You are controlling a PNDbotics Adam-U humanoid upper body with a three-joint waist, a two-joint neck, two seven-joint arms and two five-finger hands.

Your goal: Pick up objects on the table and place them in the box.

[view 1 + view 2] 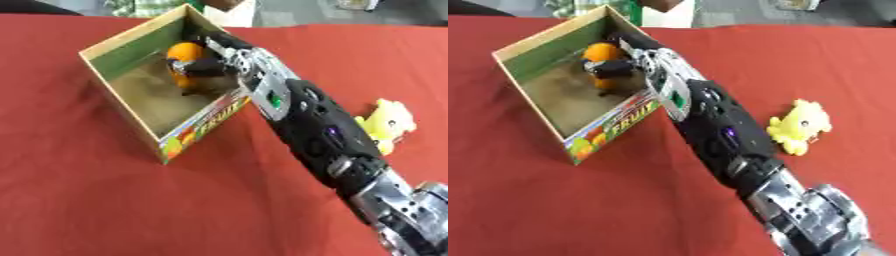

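We found the right hand (203, 64) inside the box (131, 40), upper left of the frame, its fingers curled round an orange (182, 54). A yellow toy (800, 124) lay on the red cloth (79, 200), right of centre.

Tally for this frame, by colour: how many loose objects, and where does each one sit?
Orange: 1, the round orange object inside the box, with the right hand curled round it.
Yellow: 1, the yellow plush toy lying on the red tablecloth, outside the box.
Total: 2 objects, plus 1 box.
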